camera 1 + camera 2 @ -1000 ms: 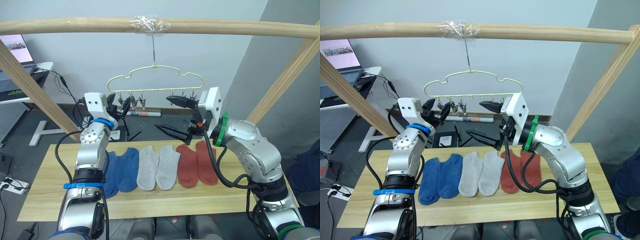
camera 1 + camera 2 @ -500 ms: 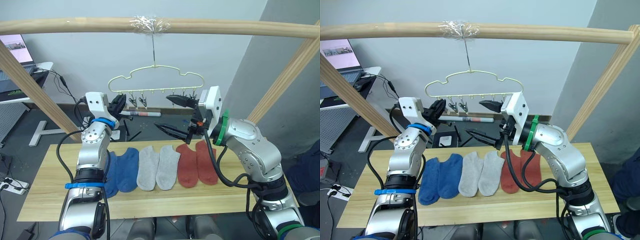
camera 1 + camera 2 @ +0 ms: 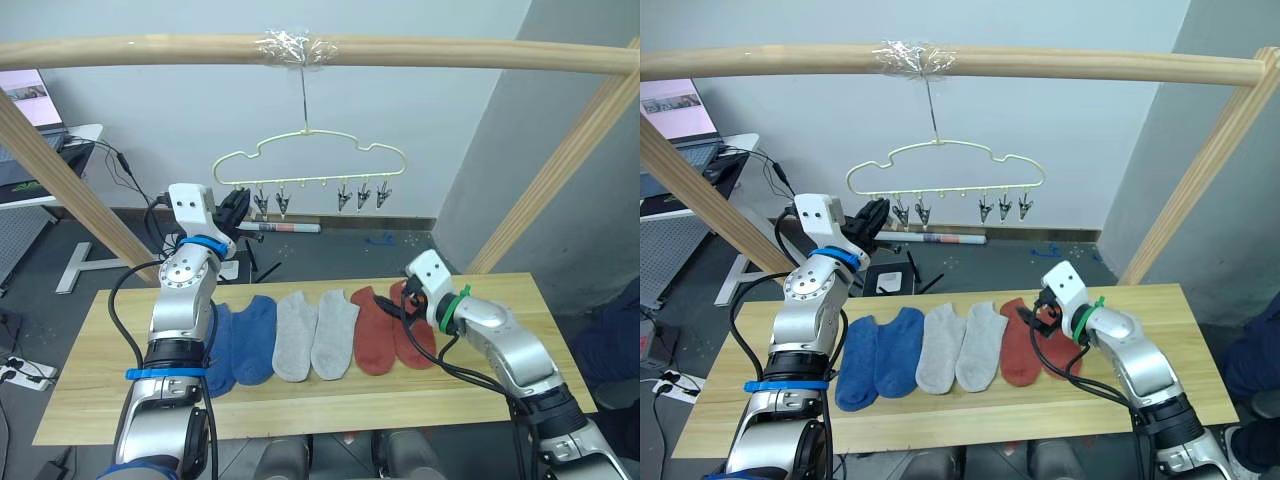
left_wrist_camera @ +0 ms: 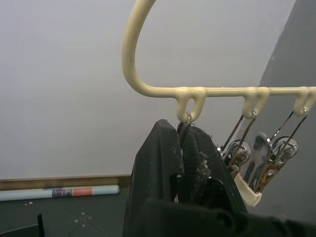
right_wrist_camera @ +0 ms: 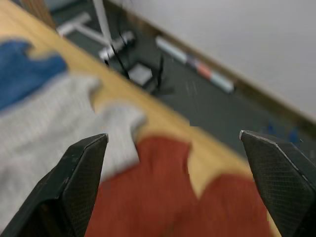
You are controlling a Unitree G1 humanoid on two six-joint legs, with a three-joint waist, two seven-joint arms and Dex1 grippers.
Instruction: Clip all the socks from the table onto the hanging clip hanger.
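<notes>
Rust red socks (image 5: 163, 197) under wide-spread right hand (image 5: 177, 148); left hand (image 4: 182, 148) pinching the hanger's (image 4: 148, 89) end clip (image 4: 186, 129)

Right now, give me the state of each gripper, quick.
Left gripper: jaws shut on the leftmost clip of the clip hanger.
Right gripper: jaws open, empty, low over the rust red socks.

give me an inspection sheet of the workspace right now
surface: wooden table, light planks.
job's things: six socks flat in a row, two blue, two grey, two red; clip hanger hanging from the pole, no sock clipped.
clutter: nothing seen on the table.
grippers: left gripper shut on the hanger's end clip; right gripper open above the red socks.
cables: black cables along both arms.
surroundings: wooden pole frame, laptop, rolled paper on floor.
</notes>
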